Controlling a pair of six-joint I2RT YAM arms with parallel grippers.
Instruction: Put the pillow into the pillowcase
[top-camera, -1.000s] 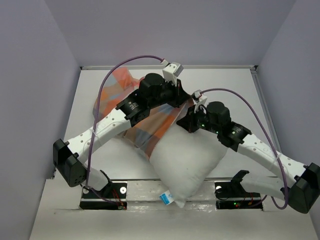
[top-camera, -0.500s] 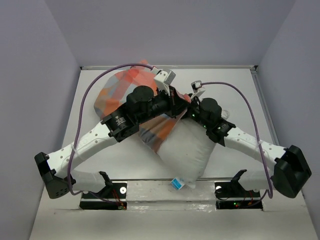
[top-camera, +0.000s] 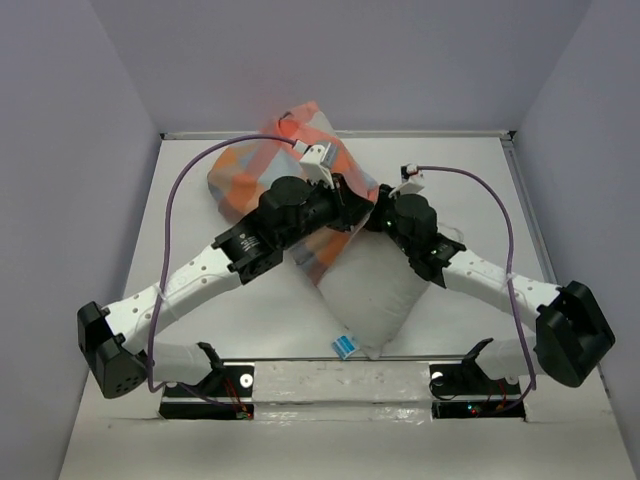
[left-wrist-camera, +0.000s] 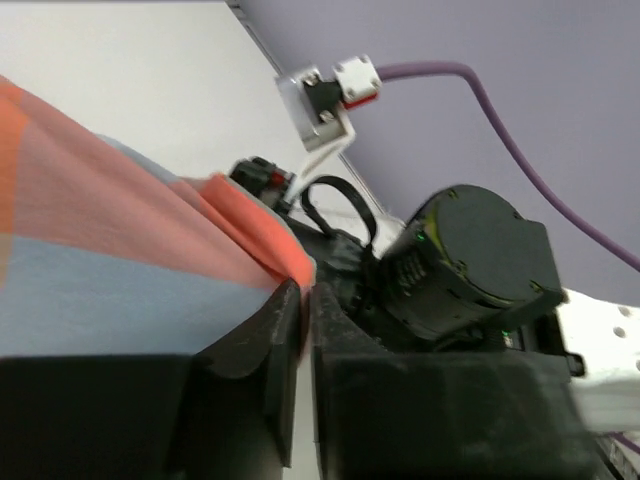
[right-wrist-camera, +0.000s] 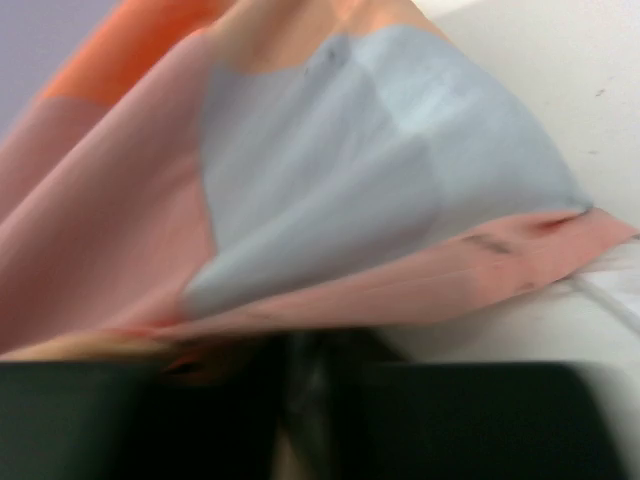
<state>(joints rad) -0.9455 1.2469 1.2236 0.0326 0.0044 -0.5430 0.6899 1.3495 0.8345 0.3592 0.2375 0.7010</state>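
Checked cloth in orange, peach and light blue is heaped toward the far left corner of the surface (top-camera: 500, 190). This is the pillowcase (top-camera: 262, 175). The pillow (top-camera: 375, 290), plump and white, is laid slantwise from the middle of the surface down to the near edge, where its small blue tag (top-camera: 344, 346) is seen.

The pillow's far end is hidden under the open end of the pillowcase. It seems that part of it is tucked in, while a big white part is left outside. How deep it goes cannot be told, because the arms are in the way. The job is judged to be half done at most. The rest of the pillow is yet to be covered, right down to the tag end.

The left fingers (left-wrist-camera: 285, 310) are pressed almost together, and the orange hem of the pillowcase is pinched in the thin slit between them. The right fingers (right-wrist-camera: 270, 395) are blurred and draped with cloth, so it cannot be told whether anything is gripped.

Both sets of fingers are crowded close together at the mouth of the case. Bare room is left toward the far right corner and by the left edge. The pillowcase is bunched up by the far edge, so little room is left for pulling that way.
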